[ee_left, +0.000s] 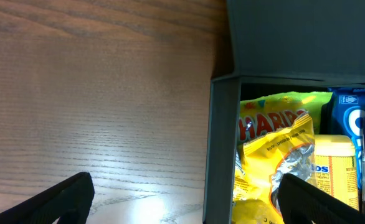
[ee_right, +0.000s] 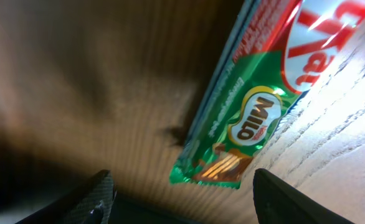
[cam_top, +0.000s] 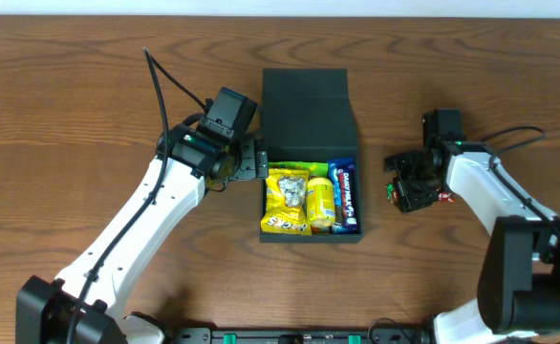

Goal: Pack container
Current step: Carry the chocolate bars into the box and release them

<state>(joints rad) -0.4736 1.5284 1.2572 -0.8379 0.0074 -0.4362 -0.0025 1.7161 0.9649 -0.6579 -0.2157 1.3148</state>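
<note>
The container (cam_top: 264,205) sits mid-tabletop (cam_top: 70,115), square to the table edges, its opening facing up. Its flap lid (cam_top: 307,110) is laid back flat on the far side, hinge across the far wall. With the lid open, the long axis runs near to far, and the lid end points away from the arm bases.

Inside, a yellow packet (cam_top: 285,196) lies against the left wall. A yellow tub (cam_top: 320,199) is in the middle and a blue Oreo pack (cam_top: 345,191) is along the right wall. Together they fill most of the floor.

The left fingers (ee_left: 58,199) are spread wide just beside the container's far-left corner. In the wrist view one finger is over bare wood and the other over the yellow packet, with the left wall between them. They hold nothing. Bare tabletop stretches wide to the left and beyond the lid.

The right fingers (ee_right: 89,196) are also wide apart and grip nothing. They hover low over a red and green KitKat Milo bar (ee_right: 319,43), which lies on the wood. A strip of bare tabletop separates it from the container's right wall.
</note>
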